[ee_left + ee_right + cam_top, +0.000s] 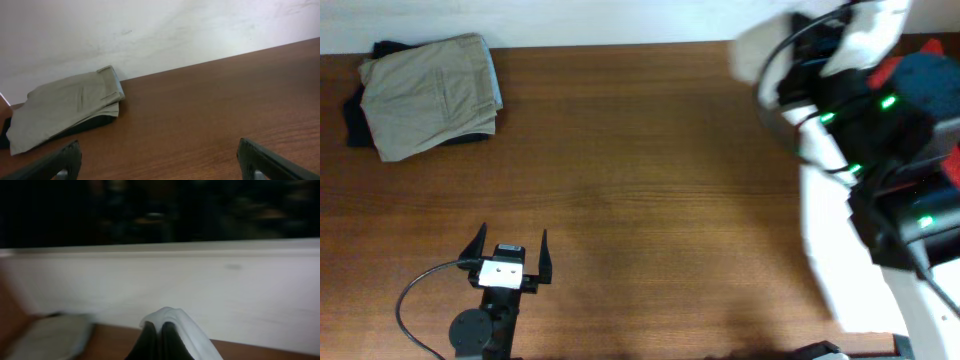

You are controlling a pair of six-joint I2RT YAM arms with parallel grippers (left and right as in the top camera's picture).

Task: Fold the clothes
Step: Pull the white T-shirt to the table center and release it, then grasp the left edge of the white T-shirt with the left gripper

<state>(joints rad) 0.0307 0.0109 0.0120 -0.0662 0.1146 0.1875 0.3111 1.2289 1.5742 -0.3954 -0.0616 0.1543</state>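
Along far-left edge of table (660, 180): one folded khaki garment (432, 92) stacked on one dark garment (353, 120), mostly hidden beneath. At far right: one white shirt (200, 342), blurred, pinched in closed right gripper (161, 340); one red garment (892, 72) and one dark-blue garment (932, 78), partly behind arm. Left gripper (512, 240) spread wide, empty.

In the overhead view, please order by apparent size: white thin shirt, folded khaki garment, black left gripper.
1. White thin shirt, largest, though raised nearer the camera.
2. Folded khaki garment.
3. Black left gripper.
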